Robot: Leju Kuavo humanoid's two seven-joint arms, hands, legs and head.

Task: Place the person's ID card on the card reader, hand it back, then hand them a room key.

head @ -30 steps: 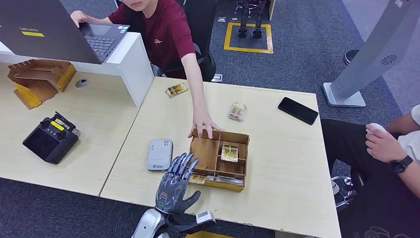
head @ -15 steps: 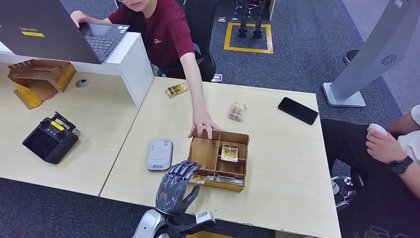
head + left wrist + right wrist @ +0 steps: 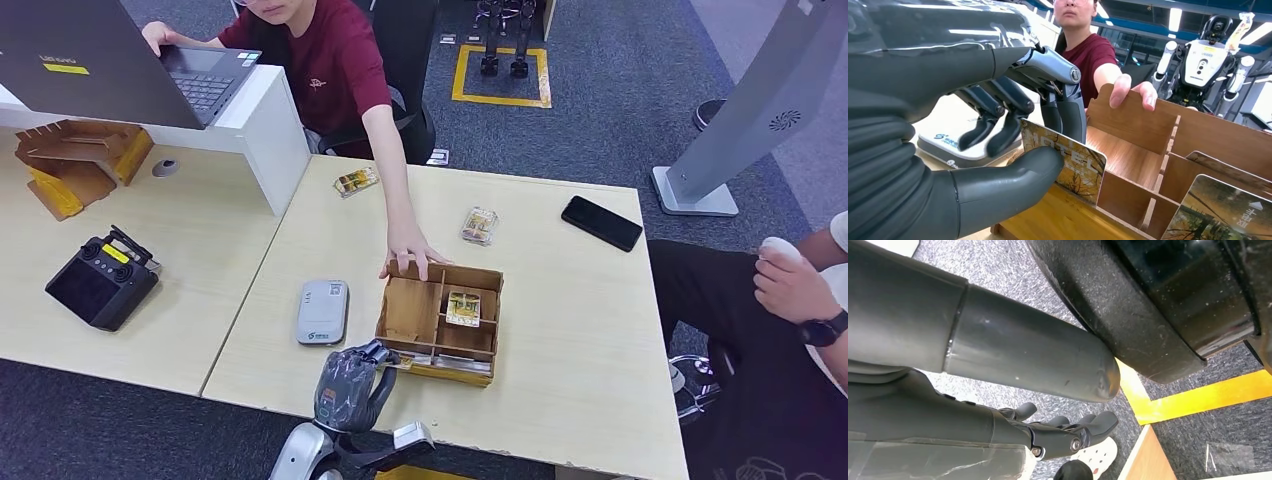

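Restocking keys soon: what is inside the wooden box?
The wooden box holds one card in a middle compartment, and another that the left hand pinches at its near edge; a front slot also holds a card, and the large left compartment looks empty.

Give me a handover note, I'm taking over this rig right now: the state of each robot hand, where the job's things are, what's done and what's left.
Left robot hand: thumb and fingers pinch a hotel key card at the near front edge of the wooden box.
Right robot hand: hangs over the carpet, holds nothing, fingers slightly apart.
Card reader: on the table left of the box, nothing on it.
Another card lies in a box compartment; a person's hand steadies the box's far edge.
Done: key card gripped; the ID steps cannot be judged from here.
Left: lift the card out and hand it to the person.
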